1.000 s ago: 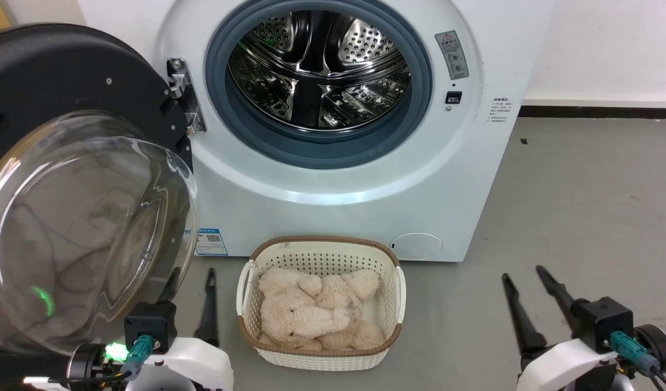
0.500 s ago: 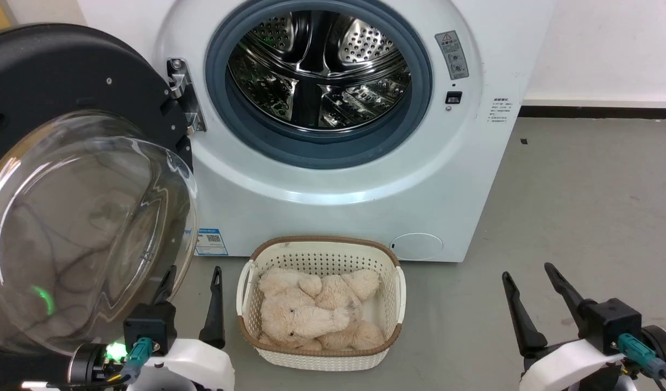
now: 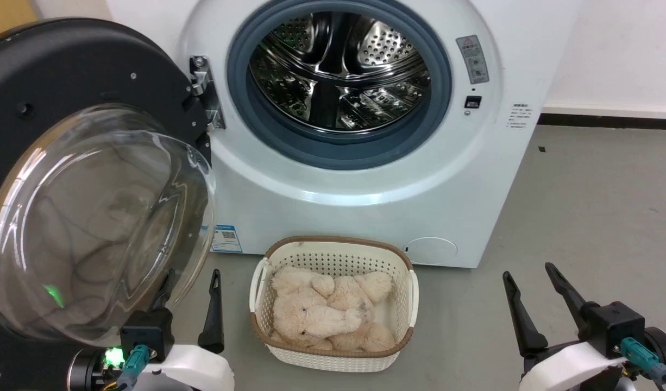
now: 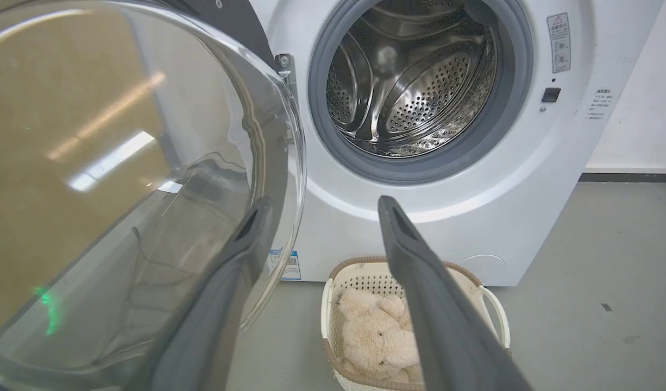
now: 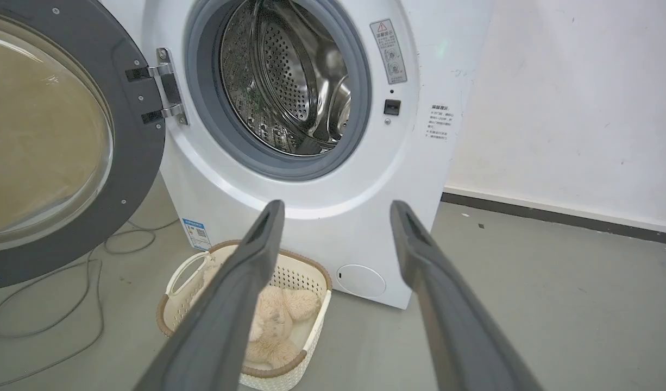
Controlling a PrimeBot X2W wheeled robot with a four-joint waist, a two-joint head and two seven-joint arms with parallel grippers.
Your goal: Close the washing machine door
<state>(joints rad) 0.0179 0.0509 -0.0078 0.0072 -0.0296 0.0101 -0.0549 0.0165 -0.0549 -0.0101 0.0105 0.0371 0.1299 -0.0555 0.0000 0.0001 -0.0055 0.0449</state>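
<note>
As seen from the head camera, shows the washing machine door [image 3: 94, 190] swung wide open to the left of the washing machine [image 3: 365, 217], held upright by the hinge [image 3: 205, 92] at the port's left edge. Turns its inner face out into the room, with the clear glass bowl bulging toward the robot and slightly rightward; being round, offers no long axis, only a flat black rim standing on edge. Leaves the steel drum [image 3: 338, 70] and grey-blue gasket [image 3: 344, 149] fully exposed. Places the left end effector [image 3: 193, 274] low beside the door with fingers spread and nothing between them, one finger showing through the bowl's lower edge; cannot tell whether touching. Places the right end effector [image 3: 528, 270] well apart at the lower right, likewise spread and empty, over the grey floor [image 3: 594, 217]. Sets a white basket [image 3: 333, 259] of plush toys [image 3: 327, 315] on that floor just before the machine, near a small blue sticker [image 3: 228, 239]. Backs the scene with a white wall [image 3: 626, 49] and dark skirting [image 3: 610, 120].
</note>
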